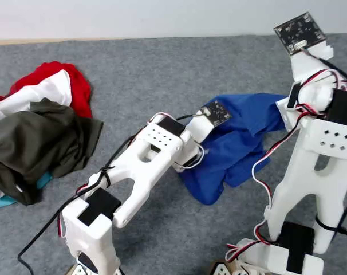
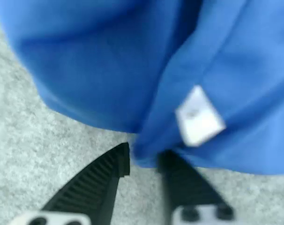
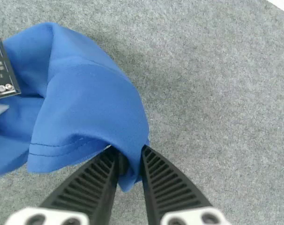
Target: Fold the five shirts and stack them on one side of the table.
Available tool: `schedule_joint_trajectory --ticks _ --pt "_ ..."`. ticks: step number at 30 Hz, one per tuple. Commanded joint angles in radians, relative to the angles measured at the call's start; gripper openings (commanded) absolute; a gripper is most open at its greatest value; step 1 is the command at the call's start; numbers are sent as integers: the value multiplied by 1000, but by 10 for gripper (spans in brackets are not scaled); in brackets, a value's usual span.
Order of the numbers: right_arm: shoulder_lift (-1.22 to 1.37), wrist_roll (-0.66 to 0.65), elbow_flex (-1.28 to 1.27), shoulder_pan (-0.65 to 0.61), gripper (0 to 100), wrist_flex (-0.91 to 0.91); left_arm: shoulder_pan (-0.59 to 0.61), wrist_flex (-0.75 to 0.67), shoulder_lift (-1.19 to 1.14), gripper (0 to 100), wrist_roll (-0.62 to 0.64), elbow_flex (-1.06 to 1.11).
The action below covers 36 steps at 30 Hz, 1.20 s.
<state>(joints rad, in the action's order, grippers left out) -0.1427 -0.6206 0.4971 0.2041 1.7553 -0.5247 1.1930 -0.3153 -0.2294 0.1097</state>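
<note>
Table (image 1: pixel 162 63): a grey felt surface is seen from above, with two white arms reaching in from the near edge.
Blue shirt (image 1: pixel 242 143): it is crumpled right of centre on the felt, between the two arms, well apart from the other shirts.
Left gripper (image 2: pixel 144 161): the jaws are closing on a fold at the edge of the blue shirt (image 2: pixel 109 61), just above the felt. A small white label (image 2: pixel 199 117) is sewn on the cloth nearby.
Right gripper (image 3: pixel 130 164): the jaws are clamped on a bunched corner of the blue shirt (image 3: pixel 85 103), whose stitched hem is draped beside one finger.
Shirt pile: four shirts are heaped at the left edge of the table. A dark olive shirt (image 1: pixel 42 143) is laid on top at the front, a white shirt (image 1: pixel 42 94) and a red shirt (image 1: pixel 76 86) behind it, and a teal shirt (image 1: pixel 4 200) underneath.
</note>
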Motion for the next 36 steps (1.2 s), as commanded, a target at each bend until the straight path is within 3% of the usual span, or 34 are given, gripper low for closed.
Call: schedule_joint_trajectory --ticks 1,9,18,25,36 --pt "-18 -5 9 13 9 39 -8 46 9 5 -12 -56" --pt "-82 -9 12 10 9 31 41 126 233 5 -5 -64" --pt "-249 -3 12 15 9 -41 288 112 615 5 141 -111" --pt "-377 -3 12 56 9 -159 422 -20 784 5 137 -159" --pt "-535 -11 12 133 9 -361 419 -186 1045 5 107 -168"
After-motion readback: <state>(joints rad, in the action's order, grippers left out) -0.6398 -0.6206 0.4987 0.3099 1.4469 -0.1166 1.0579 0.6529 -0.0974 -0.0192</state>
